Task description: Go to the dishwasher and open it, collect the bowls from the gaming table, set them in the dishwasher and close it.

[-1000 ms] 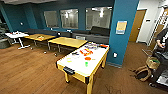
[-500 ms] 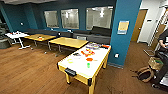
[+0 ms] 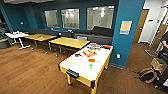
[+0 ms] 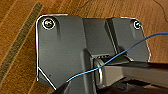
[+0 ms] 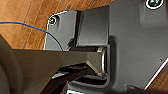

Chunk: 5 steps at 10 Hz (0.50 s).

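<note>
Fingers on either arm can't be made out, so I cannot tell if they are open, shut or holding anything. Both wrists hang over the wood floor (image 4: pixel 15 30), and a thin blue wire (image 4: pixel 113 58) loops loose across each one.

Ahead stands the gaming counter (image 3: pixel 80 68), white top and yellow rim, its near corner toward the robot. The bowls (image 3: pixel 91 60) lie scattered over the near half: a yellow-green one, an orange one, a small bright green one and a dark one further back, apart from each other. Flat game boxes (image 3: pixel 89 52) lie just behind them.

My worry is the approach. Driven straight on, the base could strike that near corner and jolt the bowls. To the right a bag (image 3: pixel 147 75) lies on the floor and a person (image 3: pixel 165 41) stands at the edge of the room, so a wide swing that way looks tight. The loose wire could snag once an arm reaches out. The bowls are small and shallow, so a grip may well slip.

Against half a second ago, the whole scene sits slightly lower and larger, so the camera has crept closer. The bowls and boxes lie as before.
</note>
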Motion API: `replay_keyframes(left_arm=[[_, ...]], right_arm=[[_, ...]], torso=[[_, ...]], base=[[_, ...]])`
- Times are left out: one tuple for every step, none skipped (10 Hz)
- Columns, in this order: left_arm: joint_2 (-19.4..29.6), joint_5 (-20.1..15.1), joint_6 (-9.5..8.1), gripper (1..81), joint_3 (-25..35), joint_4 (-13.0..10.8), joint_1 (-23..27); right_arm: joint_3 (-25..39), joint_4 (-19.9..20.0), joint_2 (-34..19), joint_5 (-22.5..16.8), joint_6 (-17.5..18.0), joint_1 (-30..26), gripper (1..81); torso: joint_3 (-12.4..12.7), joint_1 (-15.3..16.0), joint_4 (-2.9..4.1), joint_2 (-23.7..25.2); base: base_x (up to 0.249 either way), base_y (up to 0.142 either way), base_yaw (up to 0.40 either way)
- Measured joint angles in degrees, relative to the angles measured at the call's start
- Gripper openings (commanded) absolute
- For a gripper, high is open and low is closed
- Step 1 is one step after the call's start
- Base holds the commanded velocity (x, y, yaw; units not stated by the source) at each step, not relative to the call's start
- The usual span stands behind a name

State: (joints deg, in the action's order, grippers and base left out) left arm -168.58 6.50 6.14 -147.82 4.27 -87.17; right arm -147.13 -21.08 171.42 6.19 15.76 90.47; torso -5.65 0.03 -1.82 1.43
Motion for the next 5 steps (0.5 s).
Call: replay_keyframes(left_arm=[[-0.44, -0.06, 0.02, 81.1, 0.06, 0.00, -0.37], [-0.79, -0.22, 0.00, 81.1, 0.37, 0.00, -0.52], [-0.74, -0.27, 0.00, 81.1, 0.35, 0.00, -0.52], [-0.41, -0.09, 0.02, 81.1, 0.35, 0.00, -0.33], [-0.33, -0.09, 0.00, 81.1, 0.33, 0.00, -0.34]], right_arm=[[0.00, -0.04, -0.59, -0.18, -0.04, 0.22, 81.1], [-0.01, -0.11, -0.54, -0.16, -0.06, 0.33, 81.1], [-0.01, -0.13, -0.34, -0.02, -0.06, 0.24, 81.1], [0.02, -0.22, 0.07, 0.15, -0.04, 0.18, 81.1], [0.02, -0.26, -0.09, 0.11, -0.06, 0.24, 81.1]], torso=[[0.00, -0.03, 0.00, 0.02], [0.00, -0.03, 0.00, 0.02], [0.00, -0.02, 0.00, 0.00], [0.00, -0.02, 0.00, 0.02], [0.00, -0.02, 0.00, 0.02]], base=[[0.074, 0.077, 0.000], [0.074, 0.077, 0.000], [0.074, 0.077, 0.000], [0.074, 0.077, 0.000], [0.074, 0.077, 0.000]])
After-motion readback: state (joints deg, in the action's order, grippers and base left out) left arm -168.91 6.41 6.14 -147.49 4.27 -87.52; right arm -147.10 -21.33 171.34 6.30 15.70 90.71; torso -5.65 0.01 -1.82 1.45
